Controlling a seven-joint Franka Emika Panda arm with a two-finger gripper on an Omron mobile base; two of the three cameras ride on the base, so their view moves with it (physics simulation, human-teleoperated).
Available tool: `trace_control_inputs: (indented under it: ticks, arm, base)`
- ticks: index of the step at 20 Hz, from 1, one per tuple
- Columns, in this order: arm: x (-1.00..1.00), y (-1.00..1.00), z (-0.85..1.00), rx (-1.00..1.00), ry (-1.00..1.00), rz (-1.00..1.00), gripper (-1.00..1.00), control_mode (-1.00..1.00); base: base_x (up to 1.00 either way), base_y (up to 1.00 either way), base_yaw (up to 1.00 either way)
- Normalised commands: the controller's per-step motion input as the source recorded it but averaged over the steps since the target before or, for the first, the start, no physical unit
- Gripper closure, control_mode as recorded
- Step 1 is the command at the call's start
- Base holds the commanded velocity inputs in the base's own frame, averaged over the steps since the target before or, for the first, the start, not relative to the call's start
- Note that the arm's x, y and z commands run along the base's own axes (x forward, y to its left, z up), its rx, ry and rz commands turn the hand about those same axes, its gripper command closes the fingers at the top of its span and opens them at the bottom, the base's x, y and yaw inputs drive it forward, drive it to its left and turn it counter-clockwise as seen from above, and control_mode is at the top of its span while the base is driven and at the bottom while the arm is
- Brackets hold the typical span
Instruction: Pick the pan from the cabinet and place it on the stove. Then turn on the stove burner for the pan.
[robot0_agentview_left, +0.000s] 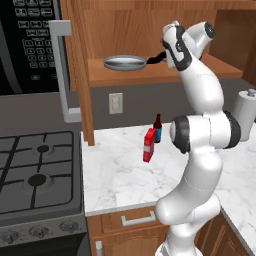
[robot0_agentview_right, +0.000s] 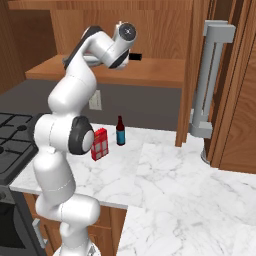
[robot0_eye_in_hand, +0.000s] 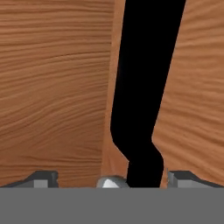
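The silver-grey pan (robot0_agentview_left: 124, 63) sits on the shelf of the open cabinet (robot0_agentview_left: 150, 76), its black handle (robot0_agentview_left: 155, 59) pointing right toward my hand. In the hand view the handle (robot0_eye_in_hand: 144, 87) runs up the middle over the wood shelf, and a bit of the pan's rim (robot0_eye_in_hand: 111, 182) shows at the bottom. My gripper (robot0_eye_in_hand: 113, 178) is open, with one fingertip (robot0_eye_in_hand: 41, 179) on either side of the handle and not touching it. The stove (robot0_agentview_left: 60, 172) lies low at the left, with its larger stove burner (robot0_agentview_left: 37, 180) in front.
The cabinet door (robot0_agentview_left: 75, 60) with its silver bar handle (robot0_agentview_left: 60, 70) stands open between shelf and stove. A red box (robot0_agentview_left: 149, 145) and a dark bottle (robot0_agentview_left: 158, 128) stand on the marble counter (robot0_agentview_left: 115, 175). A microwave (robot0_agentview_left: 25, 45) hangs above the stove. A paper towel roll (robot0_agentview_left: 247, 107) is at the right.
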Motion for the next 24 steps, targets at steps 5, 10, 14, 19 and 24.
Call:
trace_control_inputs:
  ticks: [5,10,14,19,24]
  arm:
    - [0.11,-0.3,-0.09,-0.07,0.04,0.0,-1.0,-1.0]
    - [0.07,-0.32,-0.1,-0.11,0.09,0.0,-1.0,-1.0]
    - [0.23,-0.19,-0.14,-0.09,0.06,0.0,-1.0,-1.0]
    - [0.36,-0.01,-0.14,-0.02,0.01,0.0,-1.0,-1.0]
    - [0.37,0.0,-0.15,0.0,0.0,0.0,-1.0,-1.0]
  base:
    - [0.0,0.0,0.0]
    - [0.0,0.0,0.0]
    - [0.0,0.0,0.0]
    - [0.0,0.0,0.0]
    - [0.0,0.0,0.0]
